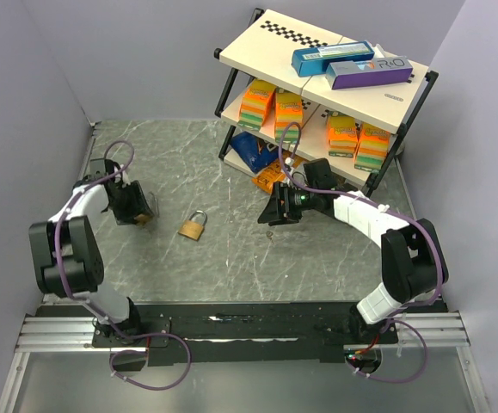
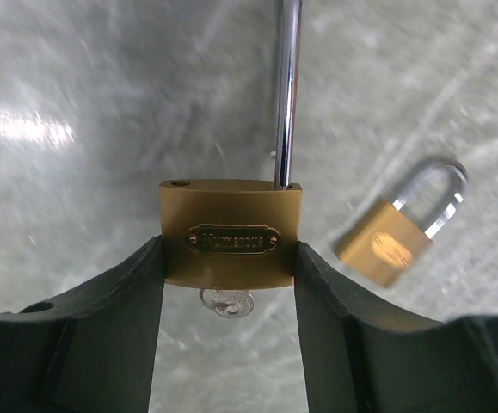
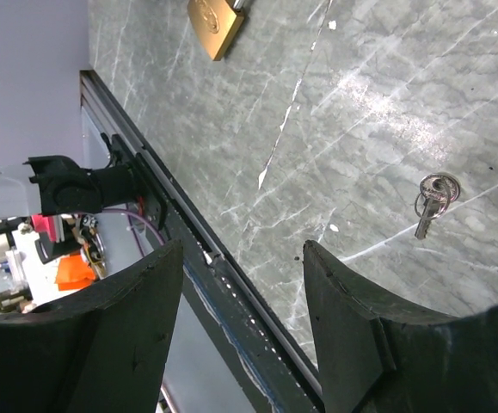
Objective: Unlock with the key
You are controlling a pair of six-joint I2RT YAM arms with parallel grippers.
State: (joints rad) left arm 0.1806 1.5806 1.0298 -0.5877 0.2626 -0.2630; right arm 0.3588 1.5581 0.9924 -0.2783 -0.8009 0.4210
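Left gripper point(image 2: 229, 251) clamps a brass padlock point(image 2: 231, 232) by its sides, its nameplate in plain view and a silvery key head point(image 2: 227, 303) showing beneath. Right gripper point(image 3: 242, 254) gapes wide and empty; the key point(image 3: 432, 202) — small, thin, dull metal, on a ring — lies on the marble table point(image 3: 360, 103) just beyond it.

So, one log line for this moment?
left gripper: holding padlock, shackle open | right gripper: open, empty | keys: on table | second padlock: on table

A padlock point(image 2: 231, 211) sits in the left gripper point(image 2: 230, 258). A second padlock point(image 1: 193, 228) lies on the bench point(image 1: 188, 163) to its right. The key point(image 3: 433, 202) lies further right, before the shelf point(image 1: 317, 60).
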